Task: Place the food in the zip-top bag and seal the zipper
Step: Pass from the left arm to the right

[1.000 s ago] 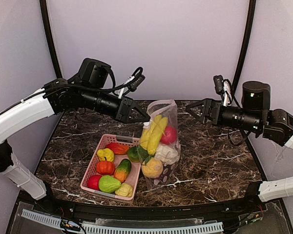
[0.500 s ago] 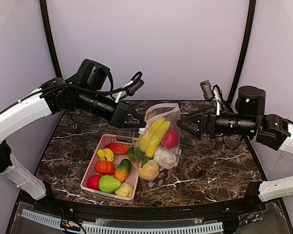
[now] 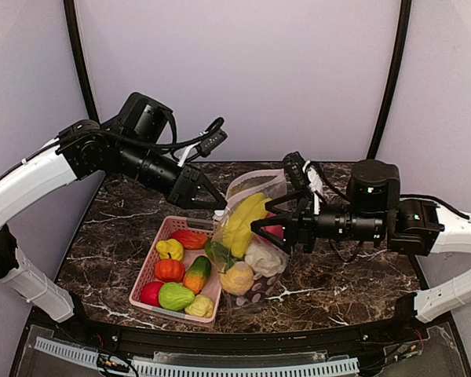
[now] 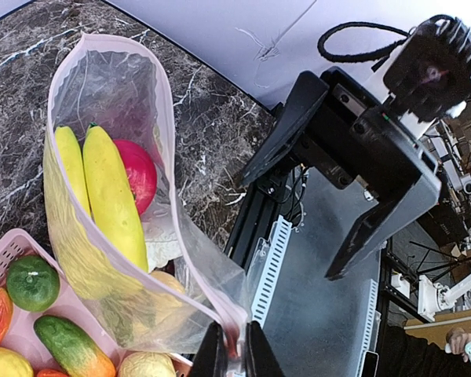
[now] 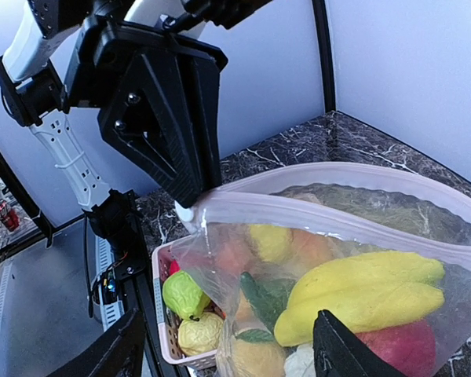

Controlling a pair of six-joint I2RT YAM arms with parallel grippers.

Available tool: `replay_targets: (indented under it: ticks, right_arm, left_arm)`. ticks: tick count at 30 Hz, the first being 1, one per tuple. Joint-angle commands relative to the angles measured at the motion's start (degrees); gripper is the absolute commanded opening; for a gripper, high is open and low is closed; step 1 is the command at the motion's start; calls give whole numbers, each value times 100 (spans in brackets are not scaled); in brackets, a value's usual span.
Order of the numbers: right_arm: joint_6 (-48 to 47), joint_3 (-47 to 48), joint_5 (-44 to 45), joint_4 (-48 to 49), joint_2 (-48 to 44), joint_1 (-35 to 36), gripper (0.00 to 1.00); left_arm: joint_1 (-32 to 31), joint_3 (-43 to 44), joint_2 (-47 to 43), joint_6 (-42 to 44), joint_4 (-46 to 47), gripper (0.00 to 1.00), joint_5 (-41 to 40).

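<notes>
Standing on its base, mouth gaping open, the clear zip-top bag (image 3: 255, 184) holds yellow bananas (image 3: 243, 220), a red fruit (image 4: 137, 173), a cauliflower (image 3: 263, 258) and a yellow-orange ball (image 3: 239, 277). The left gripper (image 4: 235, 353) is clenched on the pink zipper (image 5: 298, 218) at one end of the mouth. The right gripper (image 4: 289, 228) hovers at the bag's opposite side, jaws spread, grasping nothing. A pink basket (image 3: 169, 228) of produce touches the bag on the marble table (image 3: 337, 267).

At frame centre we find the zip-top bag (image 3: 259, 184), food (image 3: 243, 220) inside, just right of the basket (image 3: 147, 267) on the tabletop (image 3: 345, 275).
</notes>
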Motion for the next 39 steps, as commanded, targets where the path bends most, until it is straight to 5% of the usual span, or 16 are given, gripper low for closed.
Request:
replay_targets:
  ticks: [1,11,19,22,27,29,34,39]
  right_arm:
    - [-280,-218,967,634,267,298,69]
    - [-772,-74,2104,907,928,676,50]
    - [-790,-134,2142,1087,991,726,12]
    - [-682,-204,2115,1197,959,733,0]
    - [-281,-199,2310,1182,972,745,0]
    - [-90,-180,2440,1155,999,742,0]
    - [392,-51,2756,1027,1075,749,0]
    - [499,134,3019,903,1307,751,0]
  left_arm:
    - [29,295,-126,-22,-168,2,88]
    - [34,316,-45,-200,-97,4,100]
    - [42,205,-41,-326,122,6,-28]
    - [43,15,-143,-475,399,19,-159]
    - [42,-536,-627,-663,1093,66,-770]
    - [46,-862,-866,-731,1408,76,-974]
    - [46,-1667,-1300,-918,1997,77,-938]
    - [34,-2214,-1425,-1237,2516,60,-481]
